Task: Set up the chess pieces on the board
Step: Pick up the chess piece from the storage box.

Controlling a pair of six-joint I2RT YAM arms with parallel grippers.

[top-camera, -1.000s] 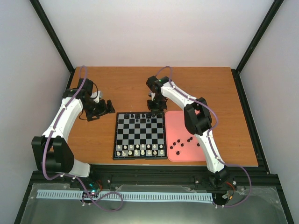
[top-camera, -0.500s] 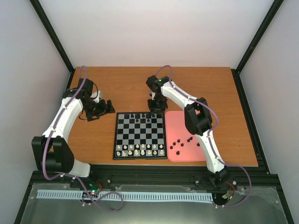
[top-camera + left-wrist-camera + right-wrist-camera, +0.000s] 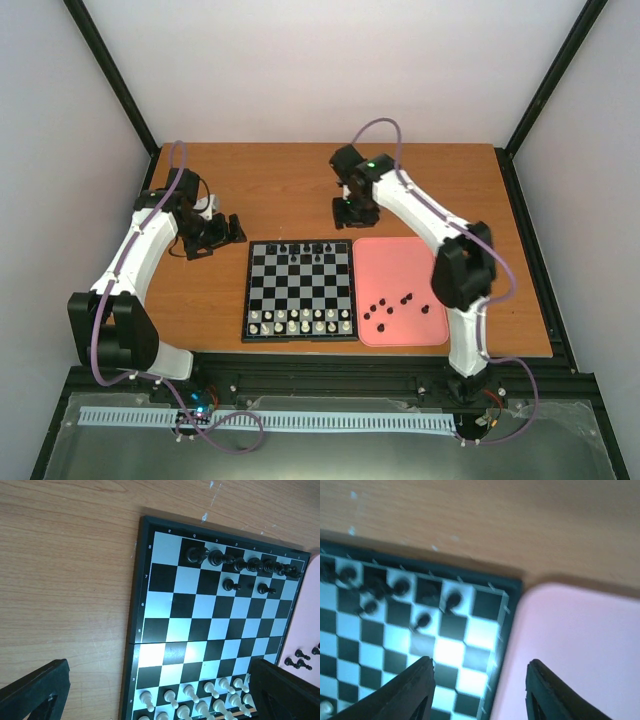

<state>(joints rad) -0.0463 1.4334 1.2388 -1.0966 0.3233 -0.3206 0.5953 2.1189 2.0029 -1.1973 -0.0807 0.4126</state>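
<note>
You have a brown wooden tabletop (image 3: 270, 180) in front of you, and two things lie flat on it: the board (image 3: 299, 292) near the middle (closer to the near edge) and a pink tray (image 3: 400, 255) just beside its right edge.

A small square chessboard (image 3: 300, 288) with black and pale grey squares and a black border lies flat near the middle of the table. Tiny black chess pieces (image 3: 300, 246) stand upright in a line along its far row, with the far-left corner square bare. Two of them stand one row nearer, one just left of the middle and one right of it. More black pieces (image 3: 404, 299) lie scattered on the near half of a pink tray (image 3: 400, 260) just beside the board's right edge.
</note>
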